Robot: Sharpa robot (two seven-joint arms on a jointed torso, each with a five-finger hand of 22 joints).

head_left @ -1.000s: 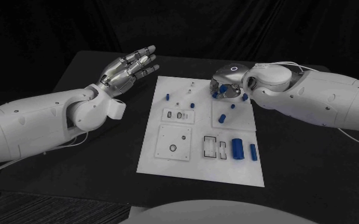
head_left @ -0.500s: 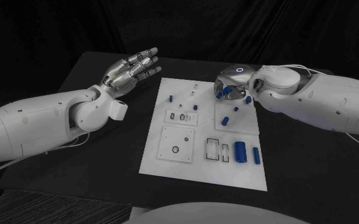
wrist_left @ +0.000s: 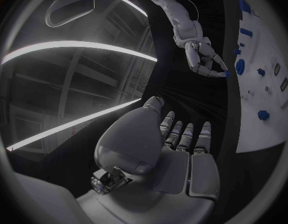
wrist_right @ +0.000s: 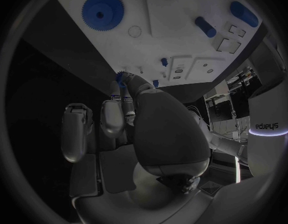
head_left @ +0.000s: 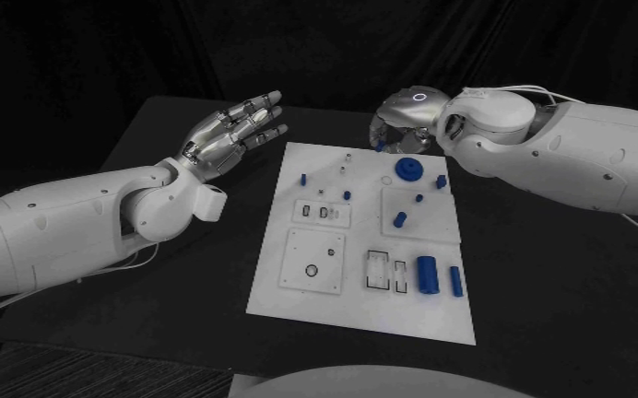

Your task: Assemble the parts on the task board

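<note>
Since the earlier frame the right robot hand (head_left: 403,122) has lifted away from the far right of the white board (head_left: 359,301) and now hangs just past the board's far edge, uncovering a blue gear (head_left: 409,169) lying flat on the board's far right corner. The whole head view also shifted slightly, so camera motion accounts for part of the change. The right robot hand's fingers are curled in, and a small blue part (wrist_right: 123,78) sits pinched at its fingertips in the right wrist view. The left robot hand (head_left: 235,131) is raised over the tabletop (head_left: 173,278) left of the board, fingers spread apart, holding nothing; it looks about where it was. Key relation: the gear lies just near of and below the right robot hand, flat, its axis upright, with the left robot hand well apart from it. The right robot hand is clearly nearer. Remaining loose pieces: a large blue cylinder (head_left: 426,273) and a thinner blue bar (head_left: 454,280) lie at the near right, long axes running near-far. Judged: assembly is at an early stage.
</note>
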